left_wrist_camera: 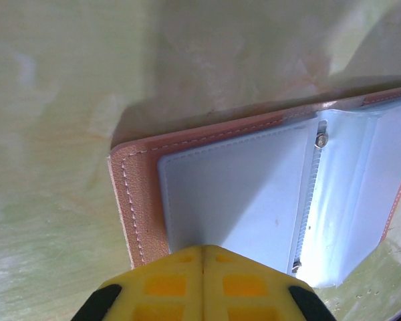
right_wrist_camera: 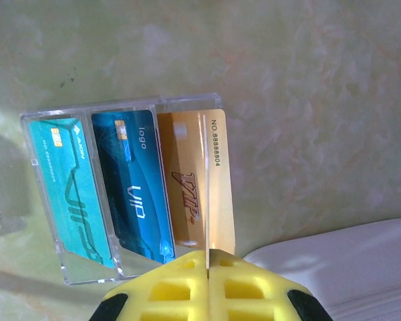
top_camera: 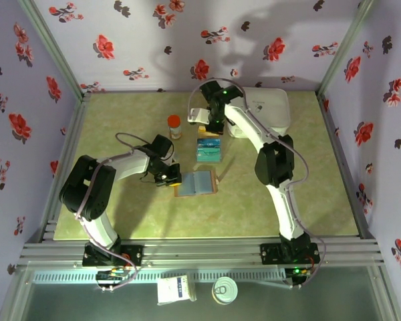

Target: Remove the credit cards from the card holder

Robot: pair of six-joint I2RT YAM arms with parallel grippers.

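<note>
The card holder (top_camera: 197, 182) lies open near the table's middle, brown outside (left_wrist_camera: 137, 200) with grey-blue pockets inside. My left gripper (top_camera: 166, 175) is at its left edge, shut, its yellow tips (left_wrist_camera: 202, 249) resting on the left pocket panel with nothing between them. Further back, a teal credit card (right_wrist_camera: 67, 180), a blue one (right_wrist_camera: 137, 187) and an orange one (right_wrist_camera: 184, 180) lie side by side in a clear tray (right_wrist_camera: 28, 124). My right gripper (right_wrist_camera: 207, 253) hangs over the orange card, shut on a thin card seen edge-on; its face is hidden.
A white rounded case (top_camera: 267, 110) stands at the back right, close to the right arm. A small bottle with an orange cap (top_camera: 175, 126) stands left of the cards (top_camera: 209, 148). Flowered walls close in the table on three sides.
</note>
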